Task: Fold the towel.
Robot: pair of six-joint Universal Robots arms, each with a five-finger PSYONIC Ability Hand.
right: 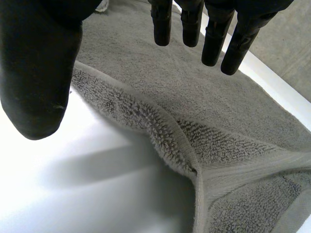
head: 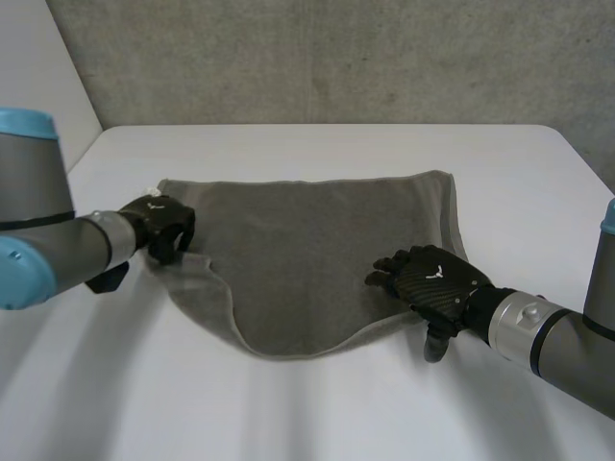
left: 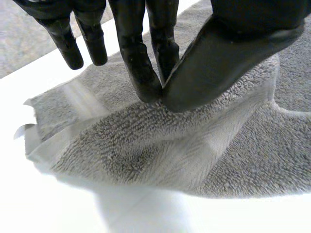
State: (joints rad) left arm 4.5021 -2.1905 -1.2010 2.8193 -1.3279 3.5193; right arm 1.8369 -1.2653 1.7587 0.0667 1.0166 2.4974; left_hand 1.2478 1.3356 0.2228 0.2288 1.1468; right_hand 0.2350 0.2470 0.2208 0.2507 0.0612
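Note:
A grey towel (head: 307,250) lies spread on the white table (head: 317,413), its near edge curved and slightly lifted. My left hand (head: 163,226) is at the towel's left edge, near the left corner. In the left wrist view its thumb (left: 218,58) and fingers (left: 141,68) pinch a raised fold of the towel (left: 146,145). My right hand (head: 432,279) is at the near right corner, with straight fingers (right: 214,34) hovering over the towel (right: 209,97). Its thumb (right: 39,63) is over bare table, and the towel's hemmed edge (right: 160,131) runs between thumb and fingers.
A grey concrete wall (head: 336,58) stands behind the table's far edge. A small white label (head: 152,188) sticks out at the towel's far left corner. Bare table lies in front of the towel and to both sides.

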